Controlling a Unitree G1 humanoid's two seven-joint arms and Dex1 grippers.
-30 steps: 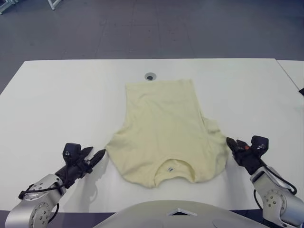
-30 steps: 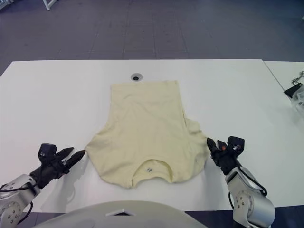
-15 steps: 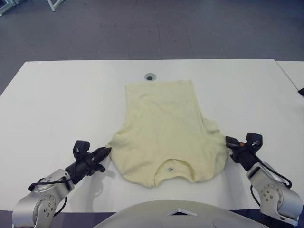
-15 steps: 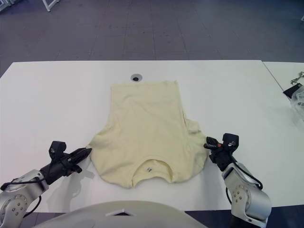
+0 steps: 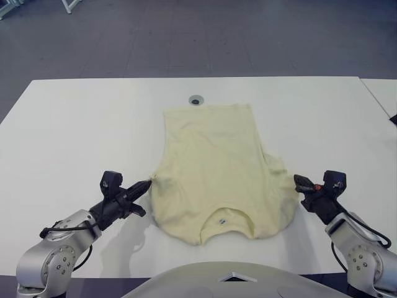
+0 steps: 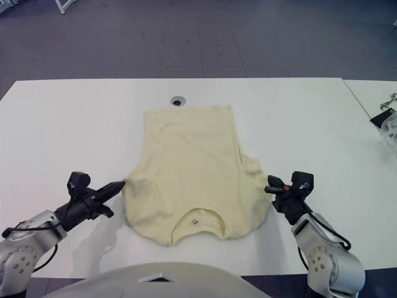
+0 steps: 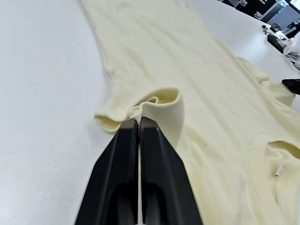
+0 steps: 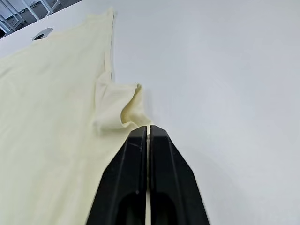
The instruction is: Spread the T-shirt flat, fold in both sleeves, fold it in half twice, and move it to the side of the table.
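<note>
A pale yellow T-shirt (image 5: 214,161) lies on the white table (image 5: 80,124), collar towards me and hem at the far end. My left gripper (image 5: 147,184) is shut on the left sleeve (image 7: 159,101), which curls up in a bunched fold over its tips (image 7: 138,120). My right gripper (image 5: 296,180) is at the shirt's opposite edge. It is shut, with its tips (image 8: 147,126) pinching the border of the right sleeve (image 8: 115,105), which sticks out from the body.
A round cable hole (image 5: 196,100) sits in the table just beyond the hem. A second table (image 6: 372,93) adjoins on the right with small items (image 6: 388,121) on it. Bare tabletop stretches left, right and beyond the shirt.
Both grippers went from open to shut at the sleeves. The left one moved inward, dragging the left sleeve towards the shirt's body. The right one barely shifted.
</note>
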